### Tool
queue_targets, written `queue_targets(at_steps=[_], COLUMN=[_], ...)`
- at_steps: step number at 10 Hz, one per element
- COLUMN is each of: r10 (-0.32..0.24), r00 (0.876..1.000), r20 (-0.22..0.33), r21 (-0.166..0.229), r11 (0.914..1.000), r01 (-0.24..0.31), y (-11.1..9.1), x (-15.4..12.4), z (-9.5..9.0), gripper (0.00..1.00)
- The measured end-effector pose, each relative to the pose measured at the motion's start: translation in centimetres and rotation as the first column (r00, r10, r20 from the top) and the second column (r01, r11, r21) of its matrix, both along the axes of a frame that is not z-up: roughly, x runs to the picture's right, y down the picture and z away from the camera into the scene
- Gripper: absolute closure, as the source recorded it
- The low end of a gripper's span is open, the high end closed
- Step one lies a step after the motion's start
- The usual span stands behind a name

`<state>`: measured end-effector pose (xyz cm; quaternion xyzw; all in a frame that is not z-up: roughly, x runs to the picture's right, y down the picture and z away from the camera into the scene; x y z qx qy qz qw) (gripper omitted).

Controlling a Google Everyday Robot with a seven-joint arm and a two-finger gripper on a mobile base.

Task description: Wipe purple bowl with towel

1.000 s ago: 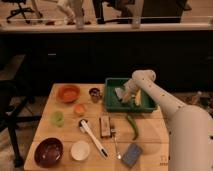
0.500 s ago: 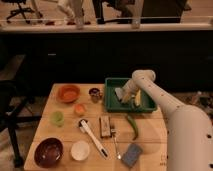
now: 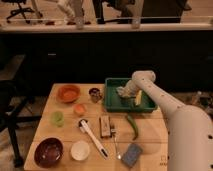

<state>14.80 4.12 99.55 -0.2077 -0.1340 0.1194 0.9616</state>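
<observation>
Wooden table (image 3: pixel 65 132) seen from above, with the containers listed from left to right. At the near left corner stands the purple bowl (image 3: pixel 48 152), upright and with its glossy inside showing. It is well apart from the towel. Behind it stands a small green cup (image 3: pixel 57 117), and at the far left an orange bowl (image 3: pixel 68 93). A white bowl (image 3: pixel 80 150) stands just beside the purple bowl on its right, and a small orange cup (image 3: pixel 79 109) lies further back. A dark can (image 3: pixel 94 93) stands against the left wall of the green tray (image 3: pixel 112 102).

The tray holds the towel (image 3: pixel 119 91), a pale crumpled mass near its middle, and a yellow item (image 3: pixel 138 98) to the right of that. What the yellow item is cannot be told.

The gripper (image 3: pixel 124 92) reaches down into the tray and meets the towel with its fingers clenched together. Whether cloth is pinched between them cannot be made out.

Loose on the table in front of the tray lie a white-handled brush (image 3: pixel 93 138), a wooden block (image 3: pixel 104 126), a fork (image 3: pixel 115 145), a green vegetable (image 3: pixel 133 127) and a blue-grey sponge (image 3: pixel 131 154).

The white arm (image 3: pixel 170 107) covers the tray's right edge and is cut off at the lower right.
</observation>
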Motion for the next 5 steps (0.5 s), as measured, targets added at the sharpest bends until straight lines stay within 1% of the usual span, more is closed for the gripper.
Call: queue_targets(at_steps=[3,5], r10=[0.006,0.006], r00=[1.0,1.0], r20=[0.0,-0.004], r21=[0.017,0.051], r11=[0.9998,0.9987], r01=[-0.006,-0.006], y=[-0.2,-1.0], x=[0.1,0.3], z=[-0.9,-2.8], gripper=[1.0,1.0])
